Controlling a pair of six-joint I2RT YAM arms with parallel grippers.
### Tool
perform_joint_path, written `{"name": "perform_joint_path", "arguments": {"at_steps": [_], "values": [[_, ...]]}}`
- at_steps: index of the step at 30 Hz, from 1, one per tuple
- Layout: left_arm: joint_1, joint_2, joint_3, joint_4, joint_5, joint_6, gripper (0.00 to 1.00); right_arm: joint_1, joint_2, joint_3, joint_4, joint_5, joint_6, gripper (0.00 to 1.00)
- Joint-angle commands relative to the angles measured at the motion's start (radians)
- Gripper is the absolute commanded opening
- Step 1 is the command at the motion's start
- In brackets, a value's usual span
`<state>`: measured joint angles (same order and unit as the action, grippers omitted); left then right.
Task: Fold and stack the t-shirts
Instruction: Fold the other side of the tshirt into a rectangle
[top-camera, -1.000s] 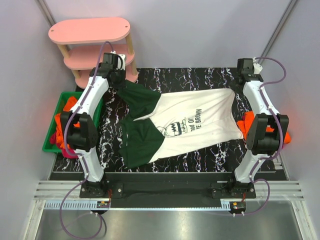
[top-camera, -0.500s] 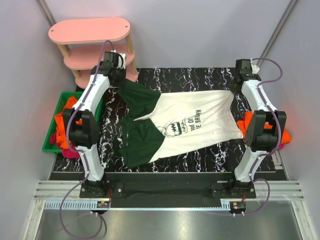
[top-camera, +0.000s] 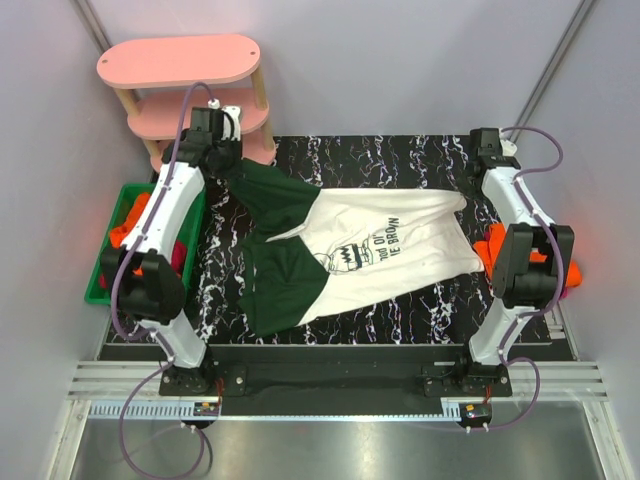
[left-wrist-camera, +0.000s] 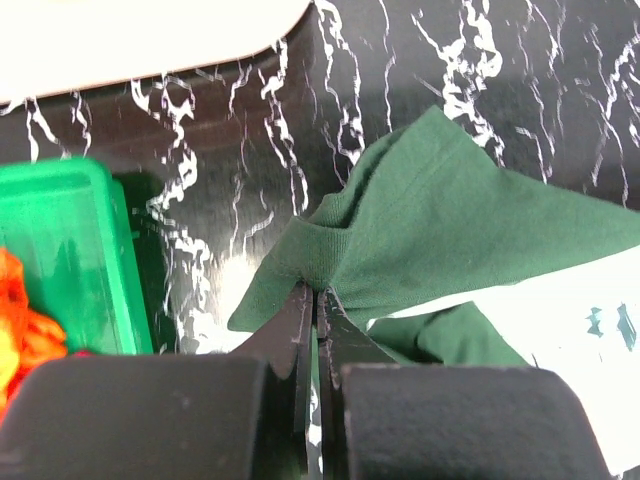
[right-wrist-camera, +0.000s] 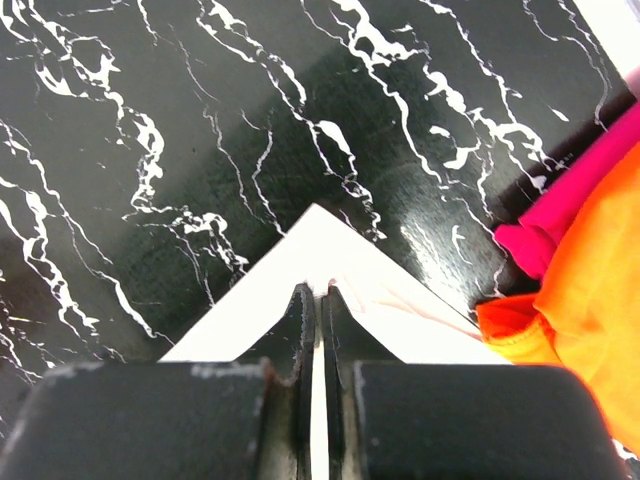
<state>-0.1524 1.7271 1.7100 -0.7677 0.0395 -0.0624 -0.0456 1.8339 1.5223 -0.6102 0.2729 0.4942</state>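
Left white-and-black arm (top-camera: 165, 205): extended toward far left, elbow folded back near base. Left black two-finger gripper (left-wrist-camera: 318, 290): jaws pressed together, pinching dark green sleeve (left-wrist-camera: 440, 210) of white t-shirt (top-camera: 400, 250). Right white-and-black arm (top-camera: 515, 200): extended toward far right, elbow bent. Right black two-finger gripper (right-wrist-camera: 320, 288): jaws closed on white t-shirt corner.

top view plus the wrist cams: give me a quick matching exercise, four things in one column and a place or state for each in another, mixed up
Column one:
1. pink shelf
2. green bin
3. left claw
4. right claw

Column two:
a. shut on a white corner of the t-shirt
b. standing past the far left corner of the table
c. shut on the dark green sleeve
d. beside the table's left edge, orange cloth inside

Pairs: 1-b, 2-d, 3-c, 4-a
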Motion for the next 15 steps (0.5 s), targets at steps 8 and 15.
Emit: {"name": "perform_joint_path", "arguments": {"at_steps": [8,15], "values": [[0.004,-0.231,-0.145,-0.031,0.03,0.013,0.0,-0.007,-0.153,-0.094,-0.01,0.095,0.021,0.0],[-0.039,-0.36,-0.234,-0.079,0.063,0.027,0.0,-0.007,-0.245,-0.18,-0.048,0.112,0.046,0.0]]}}
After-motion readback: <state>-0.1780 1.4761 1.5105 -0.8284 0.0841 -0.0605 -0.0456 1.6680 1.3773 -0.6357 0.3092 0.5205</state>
